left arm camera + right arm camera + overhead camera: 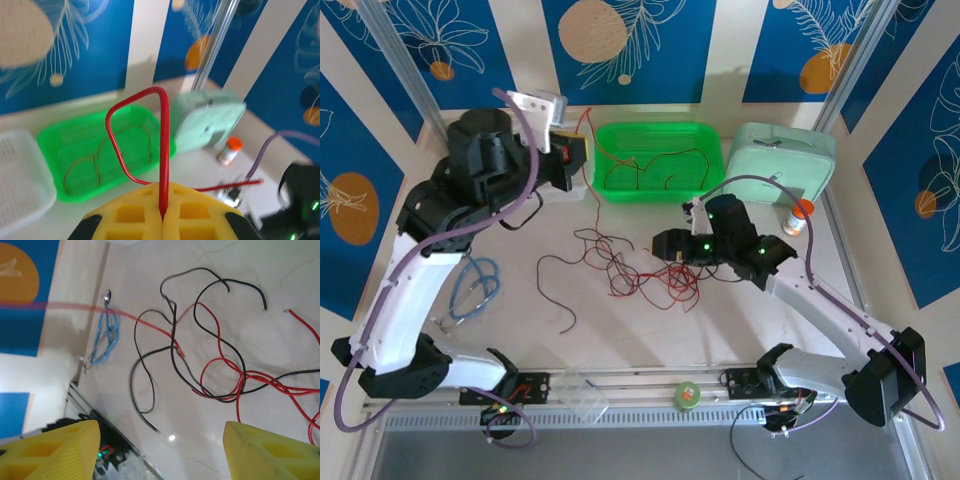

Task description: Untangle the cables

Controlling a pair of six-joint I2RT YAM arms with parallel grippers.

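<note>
A tangle of thin red and black cables (630,270) lies in the middle of the table. My left gripper (576,152) is raised near the green basket (705,180) and is shut on one red cable (164,150), which loops up from between the yellow fingers (130,215). A few more cables (82,170) lie inside the basket. My right gripper (665,246) hovers over the right side of the tangle, open, with its yellow fingertips (270,450) far apart and nothing between them. Below it red and black cables (220,370) cross each other on the table.
A light-blue looped tube (475,285) lies at the left. A mint case (785,160) and an orange-capped bottle (798,215) stand at the back right. A white basket (20,170) sits left of the green one. A clear container (582,395) and a green roll (687,395) sit at the near edge.
</note>
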